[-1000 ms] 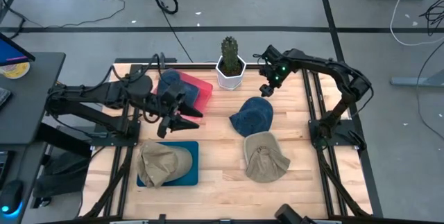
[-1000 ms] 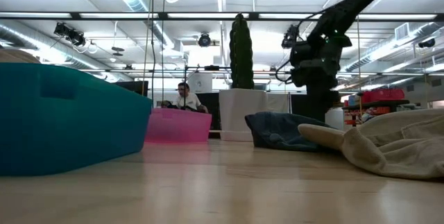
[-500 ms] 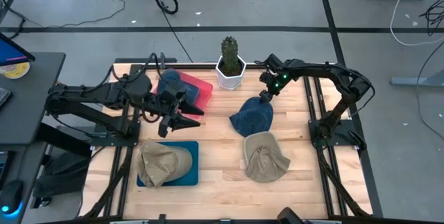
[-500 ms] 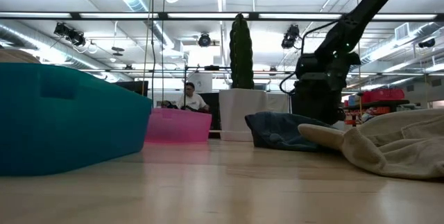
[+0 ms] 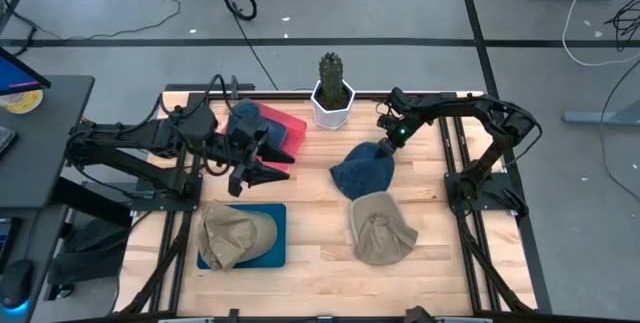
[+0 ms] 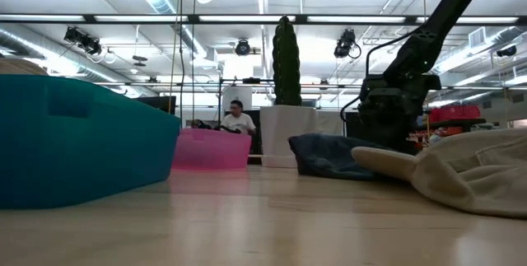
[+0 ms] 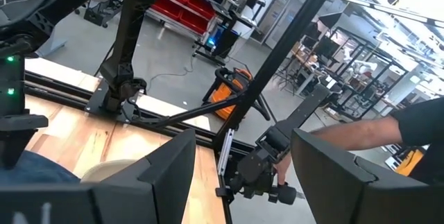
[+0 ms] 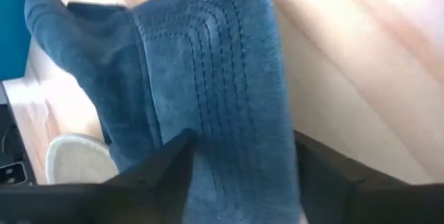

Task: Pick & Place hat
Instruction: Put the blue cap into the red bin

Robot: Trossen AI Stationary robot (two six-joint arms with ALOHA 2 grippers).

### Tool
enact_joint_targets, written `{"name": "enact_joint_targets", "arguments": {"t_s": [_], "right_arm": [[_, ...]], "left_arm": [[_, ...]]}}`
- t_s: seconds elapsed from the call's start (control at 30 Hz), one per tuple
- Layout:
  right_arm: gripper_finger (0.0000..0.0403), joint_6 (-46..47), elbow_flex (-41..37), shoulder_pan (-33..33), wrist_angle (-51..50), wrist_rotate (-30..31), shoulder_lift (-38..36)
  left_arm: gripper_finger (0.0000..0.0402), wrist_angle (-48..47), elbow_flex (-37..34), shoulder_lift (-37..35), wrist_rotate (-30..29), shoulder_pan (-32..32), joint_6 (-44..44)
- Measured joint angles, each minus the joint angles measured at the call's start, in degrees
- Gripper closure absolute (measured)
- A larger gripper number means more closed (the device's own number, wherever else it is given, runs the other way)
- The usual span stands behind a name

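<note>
A dark blue cap (image 5: pixel 362 171) lies on the wooden table, brim toward the far right. My right gripper (image 5: pixel 385 144) is low over that brim (image 8: pixel 222 78). It is open, with one finger (image 8: pixel 166 175) on each side of the brim. In the low view it (image 6: pixel 387 126) stands behind the cap (image 6: pixel 329 155). A beige cap (image 5: pixel 380 225) lies just nearer. My left gripper (image 5: pixel 262 170) is open and hovers beside a pink tray (image 5: pixel 290 128) that holds another blue hat (image 5: pixel 245 118). My right gripper comes from above, slanting down, with its fingers (image 8: pixel 326 175) across the blue cap's brim (image 8: pixel 229 113), one on each side edge. They touch the cloth. The cap lies flat on the table.
A white pot with a cactus (image 5: pixel 332 98) stands at the far edge, just left of my right gripper. A teal tray (image 5: pixel 275 228) near the left front holds a second beige cap (image 5: pixel 232 235). Bare wood (image 5: pixel 320 263) shows along the near edge.
My right gripper has come down and toward the near edge, from beside the cactus pot to the blue cap's brim. The left arm has kept still.
</note>
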Motion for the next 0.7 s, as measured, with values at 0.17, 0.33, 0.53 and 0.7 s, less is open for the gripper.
{"name": "enact_joint_targets", "arguments": {"t_s": [0.17, 0.33, 0.53, 0.7], "right_arm": [[0.0308, 0.0, 0.0, 0.0, -0.4, -2.4, -0.4], [0.0388, 0.8, 0.0, 0.1, -0.5, -6.0, -3.0], [0.0393, 4.3, 0.0, -0.1, -1.0, -5.2, -10.9], [0.0396, 6.1, -0.1, -0.1, -3.5, -5.1, -19.7]], "left_arm": [[0.0163, 0.0, 0.0, 0.0, 0.0, 0.0, 0.0], [0.0163, -0.1, 0.0, 0.0, 0.0, 0.0, 0.1], [0.0163, -0.1, 0.0, 0.0, 0.0, 0.0, 0.5], [0.0163, -0.1, 0.0, 0.0, 0.0, 0.0, 0.5]]}}
